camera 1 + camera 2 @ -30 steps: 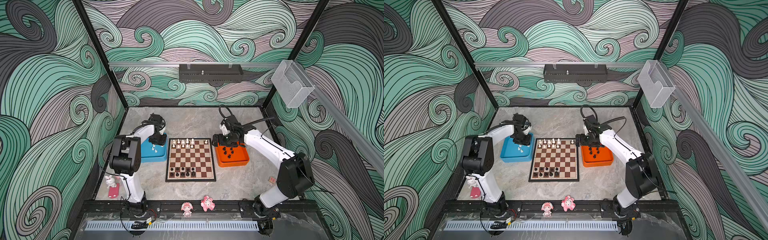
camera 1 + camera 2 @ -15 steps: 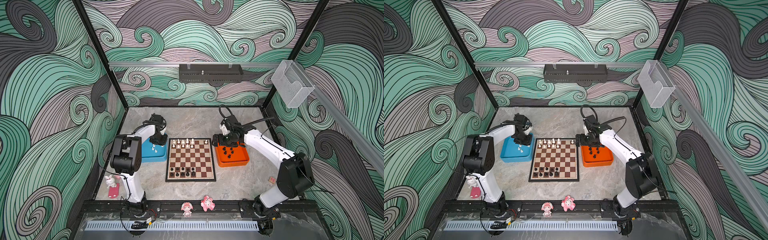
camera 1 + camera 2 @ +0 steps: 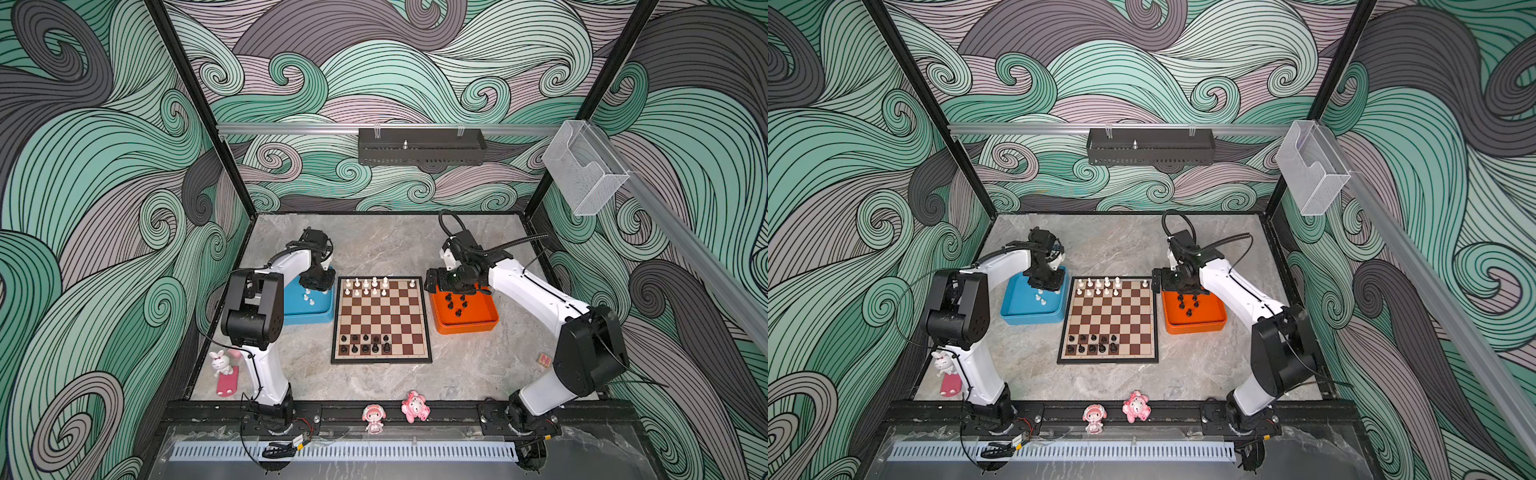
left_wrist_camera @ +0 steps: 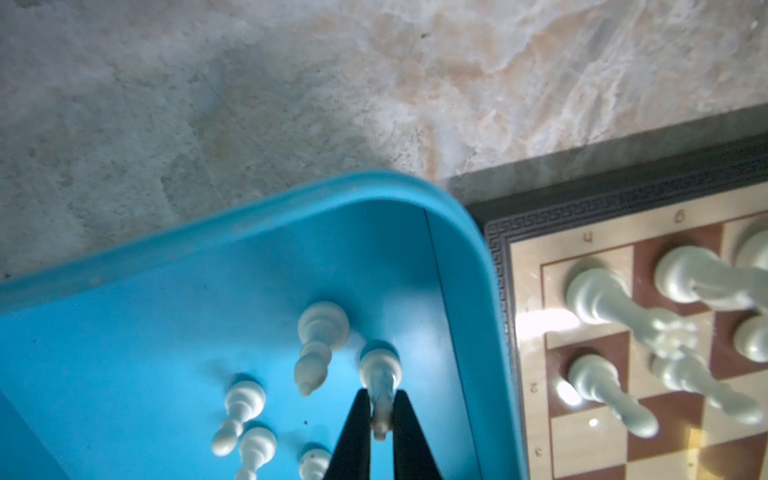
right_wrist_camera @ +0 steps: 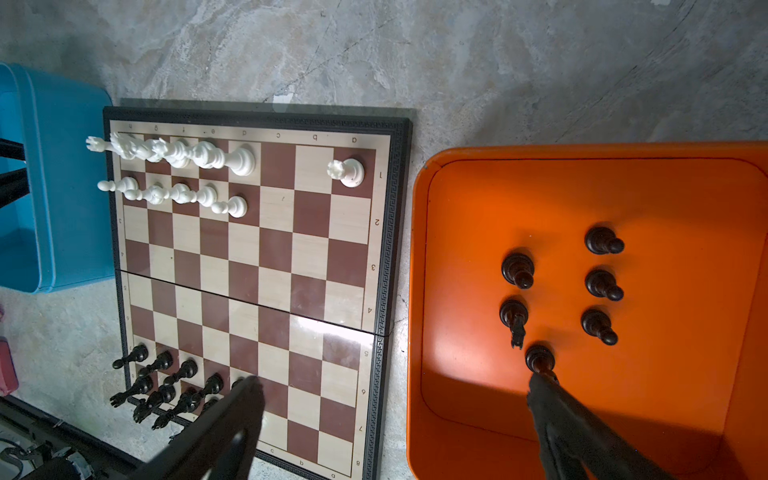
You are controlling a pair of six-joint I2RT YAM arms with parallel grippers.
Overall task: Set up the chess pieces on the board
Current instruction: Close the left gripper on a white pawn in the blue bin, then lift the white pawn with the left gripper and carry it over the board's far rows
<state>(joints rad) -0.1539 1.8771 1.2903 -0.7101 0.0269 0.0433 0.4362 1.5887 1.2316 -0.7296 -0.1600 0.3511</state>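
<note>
The left gripper (image 4: 381, 401) stood clamped on the slim top of an upright white piece (image 4: 379, 365) inside the blue tray (image 4: 249, 232), close to the tray wall nearest the board (image 3: 381, 320). Other white chessmen (image 4: 320, 332) stood just beside it.

The lift looked best done straight up, clear of those neighbours and the tray's rim, before any crossing. With so narrow a hold high on the piece, a slow carry would likely keep it from swinging. It should then be lowered squarely onto an empty square in the white rows.

On the board, glossy white pieces (image 3: 365, 286) part-filled the two far rows, bunched toward the blue tray, with one rook alone at the opposite corner. Black pieces (image 3: 365, 345) part-filled the two near rows on the same side. All appeared upright, and each was narrower than its square.

Farther right, more black chessmen (image 5: 517, 270) stood waiting in the orange tray (image 5: 623, 151). The right gripper (image 5: 392, 382) hung above that tray's board-side edge, its jaws spread wide and holding nothing.
</note>
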